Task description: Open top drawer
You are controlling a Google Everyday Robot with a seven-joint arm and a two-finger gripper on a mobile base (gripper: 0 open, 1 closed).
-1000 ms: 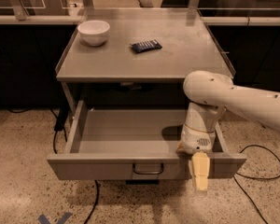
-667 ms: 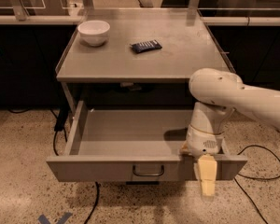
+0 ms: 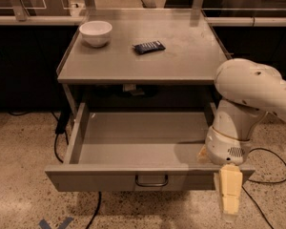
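Speckled floor (image 3: 19, 175), grey table (image 3: 133, 66). Gripper (image 3: 229, 194): low before right end of top drawer (image 3: 95, 178) front, apart from drawer handle (image 3: 151, 180); open. Top drawer: standing far out beneath table. Step: opening seemingly complete; next, likely clean retreat from drawer front.

Glossy white, smooth-shelled robot arm (image 3: 257, 87), bulbous at the joint, dotted with a few small dark screw holes. Rounded white wrist housing (image 3: 227, 135), ringed by a thin seam, marked with a small dark speckled grille. Directly beneath, low at the view's right: blocky pale-yellow gripper (image 3: 230, 197).
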